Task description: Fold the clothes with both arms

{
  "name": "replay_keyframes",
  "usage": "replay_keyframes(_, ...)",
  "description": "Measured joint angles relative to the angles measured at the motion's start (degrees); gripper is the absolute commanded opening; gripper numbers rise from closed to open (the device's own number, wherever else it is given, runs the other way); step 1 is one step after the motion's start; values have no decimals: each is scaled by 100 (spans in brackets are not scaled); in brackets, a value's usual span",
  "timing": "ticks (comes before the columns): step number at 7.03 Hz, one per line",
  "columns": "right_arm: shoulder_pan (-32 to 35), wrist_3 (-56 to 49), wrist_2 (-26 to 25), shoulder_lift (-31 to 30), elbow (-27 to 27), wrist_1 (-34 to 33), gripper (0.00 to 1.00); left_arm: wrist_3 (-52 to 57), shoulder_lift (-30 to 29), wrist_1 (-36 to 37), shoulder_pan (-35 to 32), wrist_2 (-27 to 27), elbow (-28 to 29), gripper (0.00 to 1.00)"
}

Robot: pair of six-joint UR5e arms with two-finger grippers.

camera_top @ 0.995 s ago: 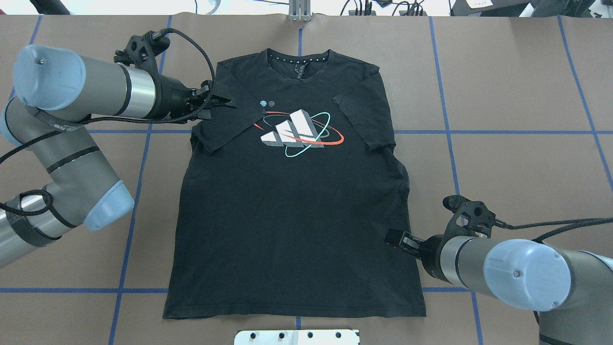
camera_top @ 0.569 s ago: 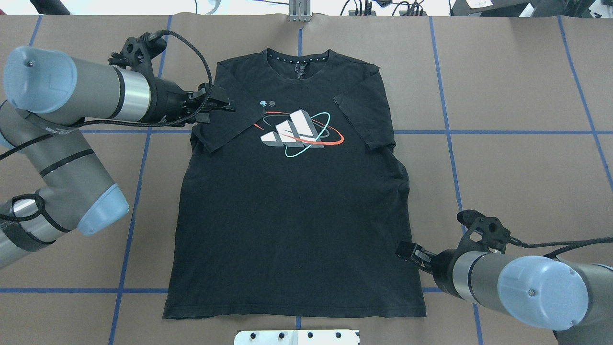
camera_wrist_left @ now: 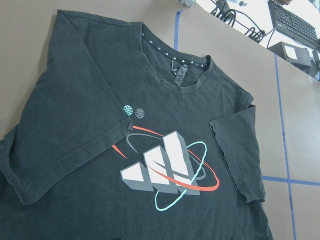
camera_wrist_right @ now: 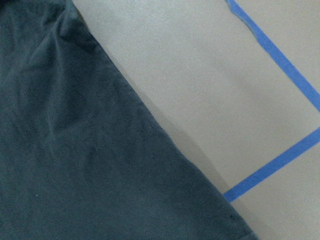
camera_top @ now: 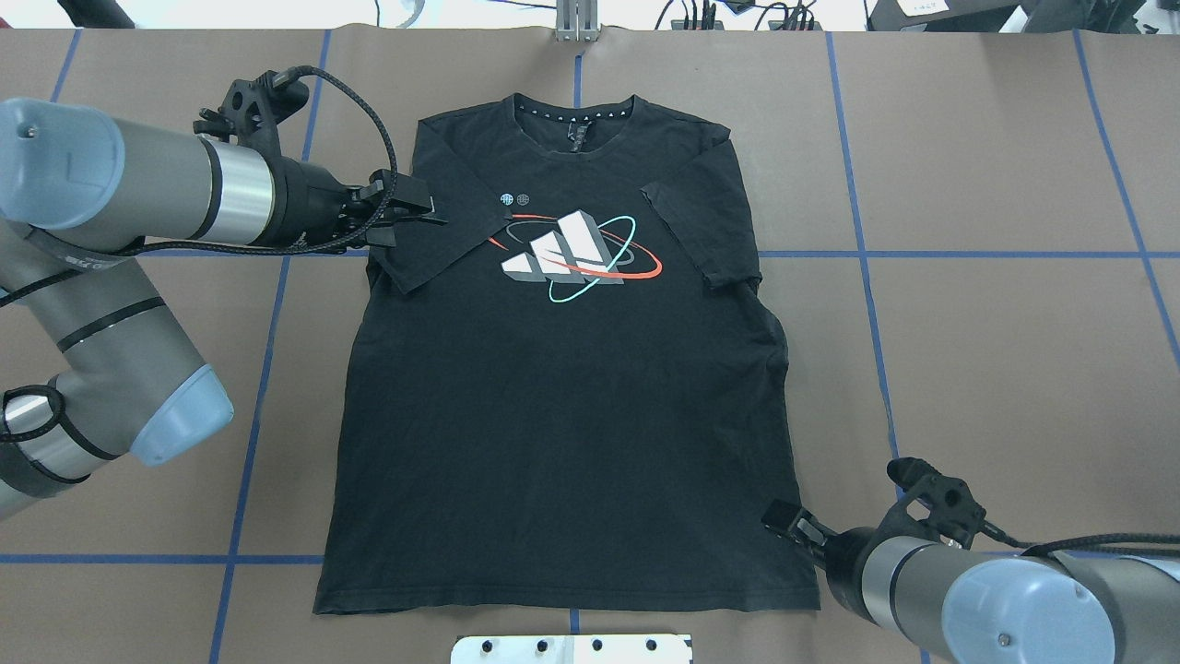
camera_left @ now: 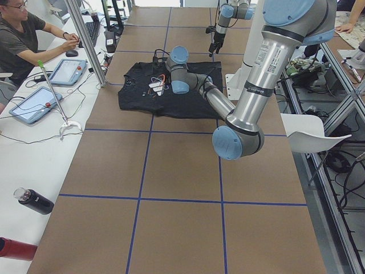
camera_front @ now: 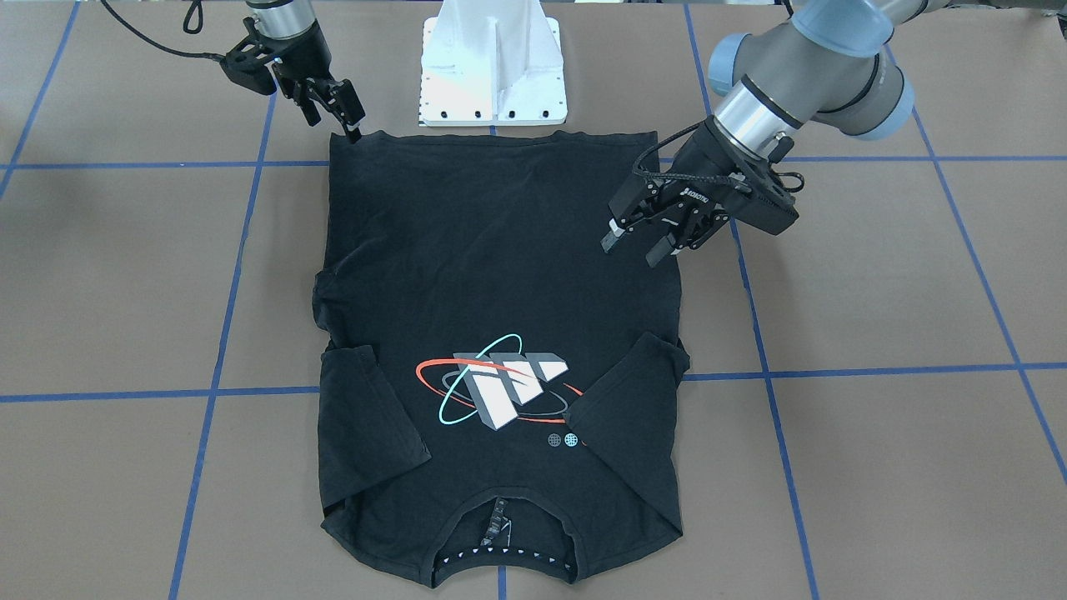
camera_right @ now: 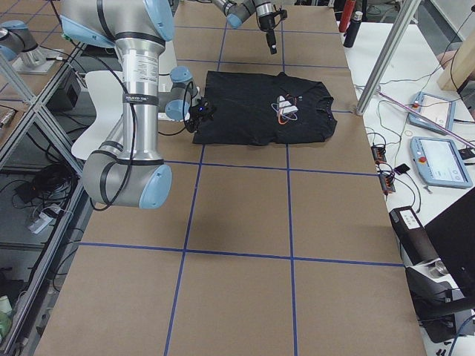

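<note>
On the brown table (camera_top: 968, 184) a black T-shirt (camera_top: 572, 415) is spread flat with the printed side up. Its collar is turned away from the robot and both short sleeves are already laid inward over the chest. The cloth is judged to be light, thin and very soft. It will not keep any shape when lifted, and it can slide and wrinkle easily on the smooth paper surface. It should therefore be taken at edges and corners, where a small pinch of the fabric can be caught, and not in the flat middle. The best places seem to be the bottom corner (camera_top: 809, 601) and the shoulder on one side. The left gripper (camera_front: 630, 252) is held with its fingers spread and nothing between them. It is raised clearly above the shirt, over the robot's left side near the folded sleeve (camera_top: 433, 249). The right gripper (camera_front: 336, 127) appears spread as well and empty. It is placed low at the shirt's right side edge, close to the bottom corner. Its tips do not touch the cloth yet.
</note>
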Motion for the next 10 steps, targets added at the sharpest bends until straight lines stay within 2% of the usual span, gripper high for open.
replay_keyframes(2, -181, 524, -65, -4, -121, -10, 90, 0, 24, 4, 14, 56, -35, 81)
replay_keyframes(3, -264, 743, -72, -3, -189, -9, 84, 3, 29, 8, 19, 69, -38, 81)
replay_keyframes(8, -516, 1469, -80, -15, -451, 6, 77, 9, 67, 19, 60, 190, -52, 83)
replay_keyframes(9, -590, 1471, -80, -39, -470, 6, 66, 9, 68, 19, 67, 196, -56, 83)
replay_keyframes(10, -640, 1471, -81, -77, -479, 6, 62, 9, 70, 19, 71, 205, -57, 83)
